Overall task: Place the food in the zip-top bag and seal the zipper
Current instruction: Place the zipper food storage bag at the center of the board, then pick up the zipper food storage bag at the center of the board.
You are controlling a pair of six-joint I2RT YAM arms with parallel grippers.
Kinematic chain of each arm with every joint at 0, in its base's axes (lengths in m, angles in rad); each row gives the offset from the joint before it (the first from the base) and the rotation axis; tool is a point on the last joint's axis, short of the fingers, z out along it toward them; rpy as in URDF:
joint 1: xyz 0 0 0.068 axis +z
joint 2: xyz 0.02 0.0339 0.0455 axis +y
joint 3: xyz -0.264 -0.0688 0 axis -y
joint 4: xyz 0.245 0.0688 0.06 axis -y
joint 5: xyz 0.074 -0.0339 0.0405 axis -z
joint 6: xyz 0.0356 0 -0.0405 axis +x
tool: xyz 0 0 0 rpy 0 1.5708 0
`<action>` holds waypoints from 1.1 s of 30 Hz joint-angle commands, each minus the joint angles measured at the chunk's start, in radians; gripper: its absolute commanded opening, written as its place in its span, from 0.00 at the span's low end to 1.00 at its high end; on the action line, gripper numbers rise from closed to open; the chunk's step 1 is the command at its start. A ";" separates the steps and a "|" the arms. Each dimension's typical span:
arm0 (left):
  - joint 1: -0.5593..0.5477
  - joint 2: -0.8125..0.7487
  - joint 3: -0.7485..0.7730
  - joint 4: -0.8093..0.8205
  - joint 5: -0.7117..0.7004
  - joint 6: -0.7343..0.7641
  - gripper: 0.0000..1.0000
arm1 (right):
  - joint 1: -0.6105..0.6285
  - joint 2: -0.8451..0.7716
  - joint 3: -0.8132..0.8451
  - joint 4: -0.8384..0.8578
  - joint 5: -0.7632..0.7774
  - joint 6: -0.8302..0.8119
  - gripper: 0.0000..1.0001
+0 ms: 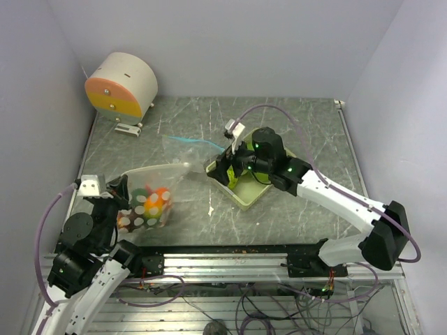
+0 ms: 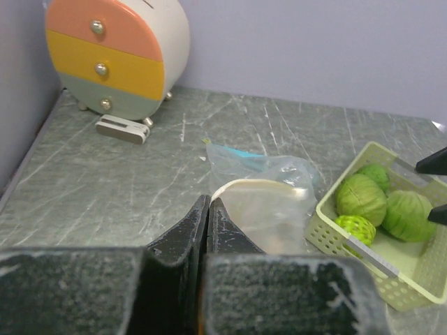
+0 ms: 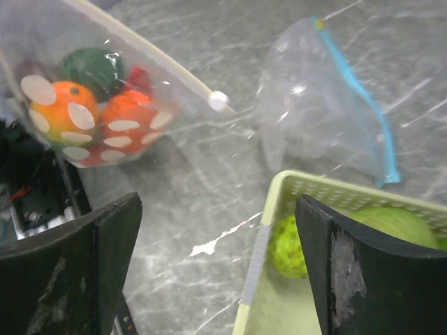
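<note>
Across the desk (image 1: 300, 125), the step in hand, as I judge it, is letting go of the filled, closed bag. Toward the near left corner my left gripper (image 2: 208, 209) has its jaws pressed together, pinching what looks like the rim of the zip-top bag (image 1: 150, 199), whose mouth faces the desk's middle. Orange food (image 3: 63, 112) and a dark green piece already lie inside. That rim is closed and about to be let go. About midway between the left and right edges sits the basket (image 1: 246, 202). My right gripper (image 3: 213, 237) hangs over its left corner, jaws spread wide and empty. Large round green food (image 2: 362, 198) lies in there, and a small knobbly piece (image 2: 354, 228) sits just inside that corner. I should move to the empty bag with the blue zipper, clear of the wall, and close gently.
</note>
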 commanded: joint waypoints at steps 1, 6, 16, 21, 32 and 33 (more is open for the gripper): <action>0.005 -0.015 0.049 0.057 -0.147 -0.011 0.07 | -0.029 0.038 0.126 0.018 0.137 0.076 0.99; 0.005 0.036 0.060 0.067 -0.358 -0.098 0.08 | -0.053 0.229 0.295 -0.058 0.209 0.141 1.00; 0.005 0.225 0.061 0.116 -0.218 -0.146 1.00 | -0.056 0.595 0.542 -0.154 0.160 0.097 1.00; 0.005 0.265 0.113 0.085 -0.175 -0.137 1.00 | -0.040 0.686 0.567 -0.146 0.128 0.090 1.00; 0.005 0.216 0.087 0.062 -0.144 -0.148 1.00 | -0.007 0.750 0.532 -0.094 0.263 0.094 0.23; 0.005 0.211 0.086 0.061 -0.145 -0.148 1.00 | -0.008 0.725 0.514 -0.076 0.272 0.095 0.12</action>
